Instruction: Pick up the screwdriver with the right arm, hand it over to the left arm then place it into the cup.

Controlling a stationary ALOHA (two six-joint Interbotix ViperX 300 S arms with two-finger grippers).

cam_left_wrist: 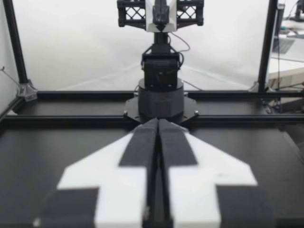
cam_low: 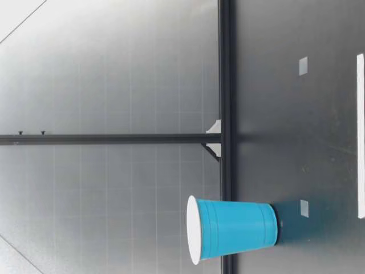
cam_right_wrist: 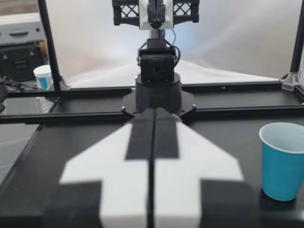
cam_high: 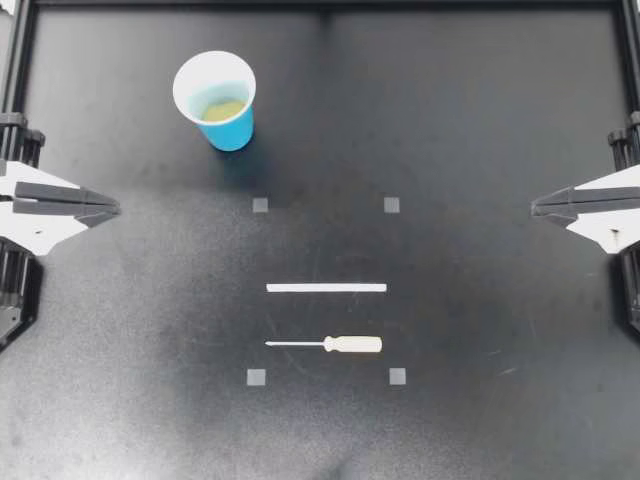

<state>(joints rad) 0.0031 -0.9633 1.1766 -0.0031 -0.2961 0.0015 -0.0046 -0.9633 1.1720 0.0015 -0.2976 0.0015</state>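
Note:
A screwdriver point(cam_high: 335, 344) with a pale handle lies flat on the black table, its thin shaft pointing toward my left arm's side. The blue cup point(cam_high: 217, 104) stands upright at the back left, white inside; it also shows in the low view point(cam_low: 231, 229) and beside my right gripper in the right wrist view point(cam_right_wrist: 283, 160). My left gripper point(cam_high: 115, 209) rests at the left edge, shut and empty point(cam_left_wrist: 157, 124). My right gripper point(cam_high: 536, 207) rests at the right edge, also shut and empty point(cam_right_wrist: 154, 114). Both are far from the screwdriver.
A white strip point(cam_high: 326, 288) lies just behind the screwdriver. Small grey square markers point(cam_high: 260, 205) point(cam_high: 392, 204) point(cam_high: 256, 377) point(cam_high: 398, 376) frame the middle of the table. A black frame rail point(cam_high: 320, 6) runs along the table's back edge.

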